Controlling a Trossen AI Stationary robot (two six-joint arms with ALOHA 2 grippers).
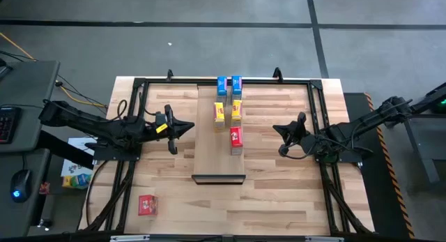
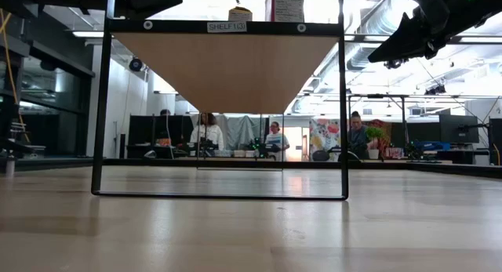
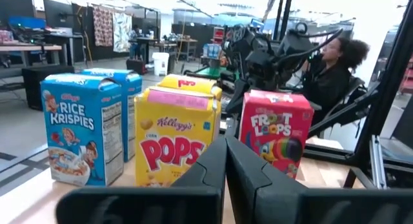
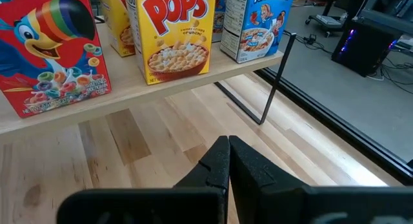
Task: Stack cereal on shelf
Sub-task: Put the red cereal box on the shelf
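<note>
Five cereal boxes are already on the shelf (image 1: 209, 148), with the sixth, a red box (image 1: 147, 204), lying flat on the tabletop well off to the shelf's left, near the front corner of the table (image 1: 279, 200). On the shelf, going from its far end toward the dark lip: two blue boxes (image 1: 228, 84), two yellow boxes (image 1: 228, 110), then one red box (image 1: 235, 139).

The left gripper (image 1: 187, 127) sits just beside the shelf's left edge, fingers pressed together with nothing between them. The right gripper (image 1: 280, 130) hangs off the shelf's right side, a bit further out, same deal: pinched closed and empty.

What I'd worry about: that stray red box is flat and nearer the table's front edge than the left arm, so the arm has to swing back away from the shelf, and a sloppy pick could skid it toward the table edge. Bringing it in, the open spot is right next to the standing red box, so a wide approach could easily tip it or domino the row.

The black frame legs (image 1: 132, 116) left of the shelf are clear of that path.
</note>
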